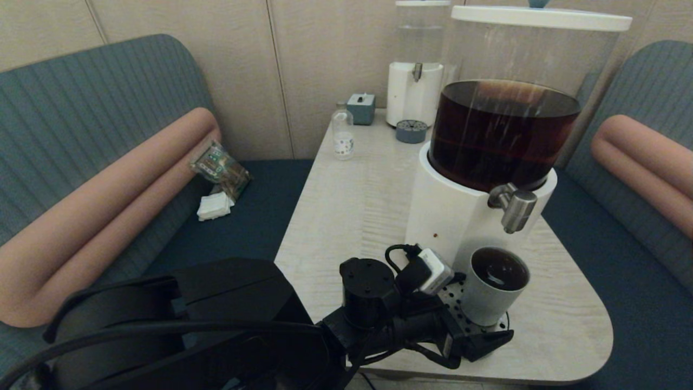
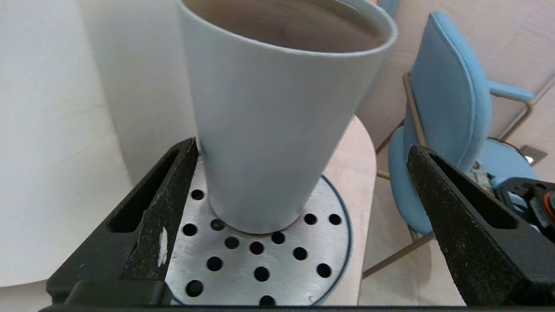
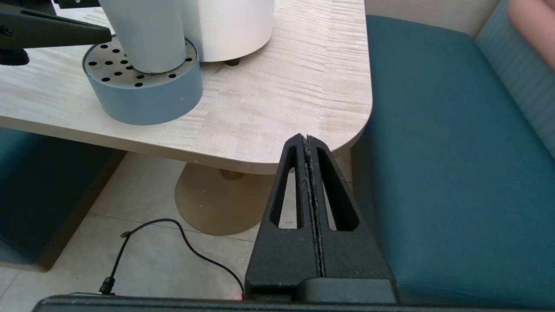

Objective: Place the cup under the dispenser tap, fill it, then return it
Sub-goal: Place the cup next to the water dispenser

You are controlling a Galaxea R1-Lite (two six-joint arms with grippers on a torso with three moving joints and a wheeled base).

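Note:
The grey-blue cup (image 1: 490,300) stands upright on a perforated steel drip tray (image 1: 453,295), directly below the brushed-steel tap (image 1: 517,208) of the big white-based dispenser (image 1: 444,216). Dark liquid fills the cup nearly to its rim. My left gripper (image 1: 484,309) is open and straddles the cup low down. In the left wrist view one finger (image 2: 173,182) sits right beside the cup (image 2: 269,130) and the other finger (image 2: 451,203) stands well clear of it. My right gripper (image 3: 307,138) is shut on nothing, parked low beside the table's near right corner, outside the head view.
A narrower dispenser with clear liquid (image 1: 416,81), a second small tray (image 1: 411,131), a clear bottle (image 1: 342,138) and a grey box (image 1: 361,108) stand at the table's far end. Teal benches flank the table (image 1: 352,206). A snack packet (image 1: 219,168) and napkins (image 1: 215,206) lie on the left bench.

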